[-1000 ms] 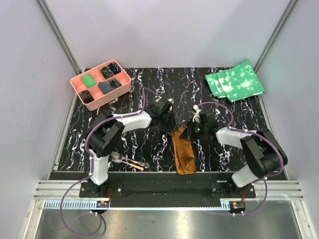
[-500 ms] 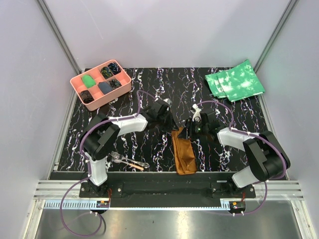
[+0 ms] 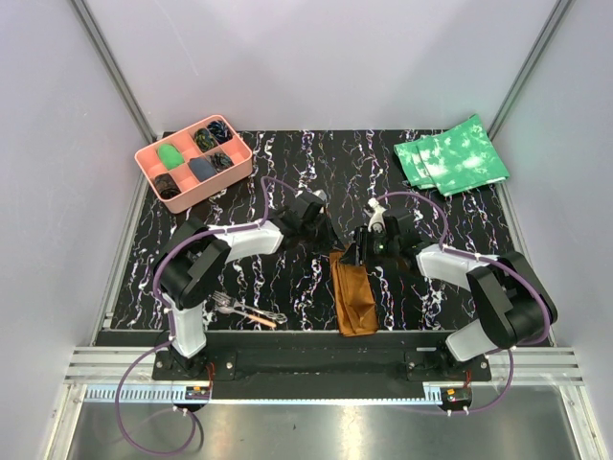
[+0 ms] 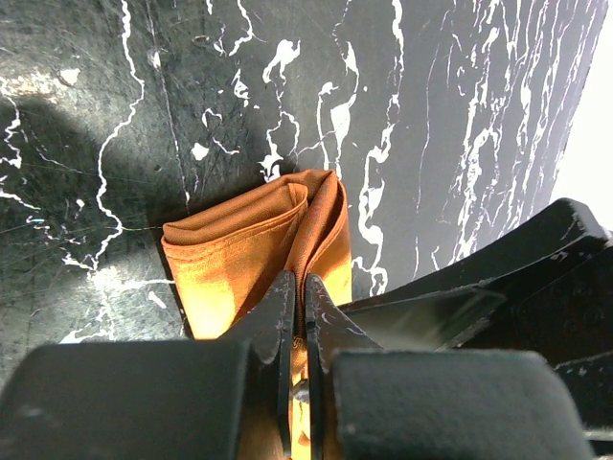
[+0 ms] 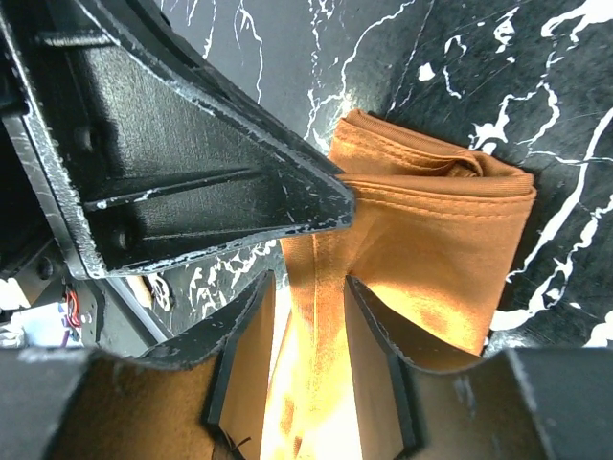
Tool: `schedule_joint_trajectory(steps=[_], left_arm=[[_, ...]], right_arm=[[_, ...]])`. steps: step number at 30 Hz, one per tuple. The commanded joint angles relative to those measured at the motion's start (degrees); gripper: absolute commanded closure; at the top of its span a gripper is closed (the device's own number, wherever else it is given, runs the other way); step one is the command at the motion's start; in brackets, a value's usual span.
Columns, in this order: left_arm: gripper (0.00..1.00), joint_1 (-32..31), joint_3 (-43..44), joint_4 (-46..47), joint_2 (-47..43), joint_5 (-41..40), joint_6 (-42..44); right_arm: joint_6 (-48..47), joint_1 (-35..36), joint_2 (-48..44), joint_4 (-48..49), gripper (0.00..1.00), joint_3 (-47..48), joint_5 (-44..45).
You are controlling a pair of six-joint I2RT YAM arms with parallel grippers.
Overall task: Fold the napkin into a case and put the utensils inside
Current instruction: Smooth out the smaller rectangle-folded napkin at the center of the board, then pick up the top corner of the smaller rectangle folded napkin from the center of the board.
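Rust-brown case (image 3: 354,292) — my left jaws clamp its end, likely steadying the folds, as my right jaws stand open astride it.

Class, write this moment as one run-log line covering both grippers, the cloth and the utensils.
left gripper: shut on case far end | right gripper: open, astride case fold | utensils: on table, not yet inside

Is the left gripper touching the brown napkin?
Touching. The left wrist view shows the left gripper shut, with a fold of the napkin pinched between its fingers.
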Motion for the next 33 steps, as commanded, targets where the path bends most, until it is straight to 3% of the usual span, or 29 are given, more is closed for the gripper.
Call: schedule_joint_trajectory(steps=[1,8,16,19,33], left_arm=[[1.0,0.14,-0.29,3.15,-2.28,1.43,-2.02],[1.0,0.23,-0.9,2.01,-2.45,1.35,-6.86],[1.0,0.23,-2.39,2.53,-3.15,1.78,-14.15],[1.0,0.23,-2.92,2.88,-3.42,2.05,-15.56],[1.0,0.4,-3.28,1.92,-3.77,2.22,-17.67]], right_arm=[[-0.36,1.11,0.94,2.27,0.57,2.16,-0.14],[-0.53,2.69,1.13,1.93,0.61,2.51,3.28],[-1.59,7.61,-2.65,-4.13,0.58,3.91,15.93],[-1.76,9.28,-4.06,-5.81,0.55,3.83,20.59],[-2.21,16.84,-2.39,-10.99,0.58,6.99,35.53]])
